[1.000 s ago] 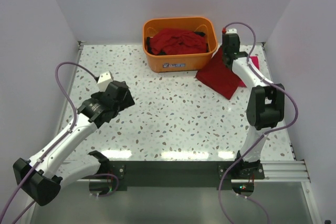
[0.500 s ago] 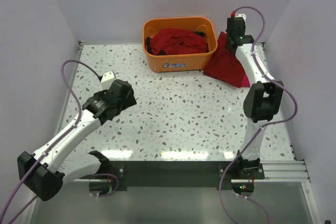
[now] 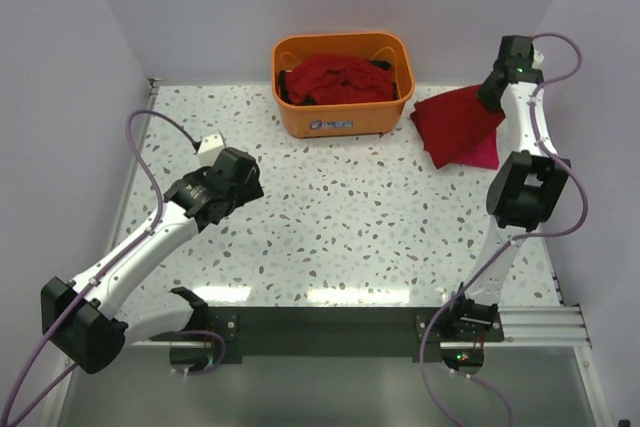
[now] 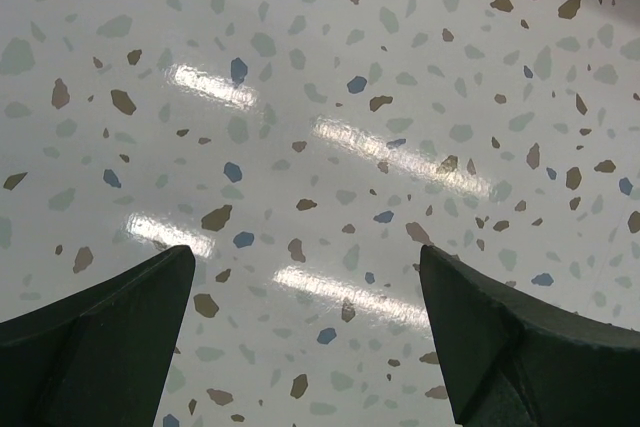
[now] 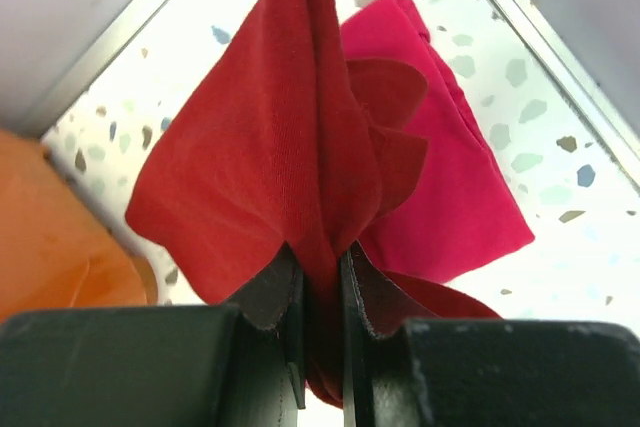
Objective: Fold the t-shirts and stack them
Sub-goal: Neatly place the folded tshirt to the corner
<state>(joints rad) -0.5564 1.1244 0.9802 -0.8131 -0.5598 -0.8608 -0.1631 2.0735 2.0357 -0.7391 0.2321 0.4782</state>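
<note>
My right gripper [image 5: 322, 257] is shut on a folded dark red t-shirt [image 5: 260, 177] and holds it at the back right corner; in the top view the gripper [image 3: 497, 87] grips the shirt [image 3: 455, 122] at its far end. A brighter pinkish-red t-shirt [image 5: 440, 177] lies under and beside it on the table, showing in the top view as an edge [image 3: 487, 154]. More dark red t-shirts [image 3: 335, 79] are heaped in the orange tub [image 3: 345, 122]. My left gripper [image 4: 305, 267] is open and empty, over bare table left of centre [image 3: 235, 182].
The orange tub stands at the back middle, just left of the held shirt, and its wall shows at the left of the right wrist view [image 5: 50, 237]. The table's metal rim [image 5: 530, 37] and the white side walls are close to the right gripper.
My right gripper has swung to the right, toward the back right corner, carrying the dark red shirt with it over the pinkish-red one. The left arm has shifted slightly forward.
</note>
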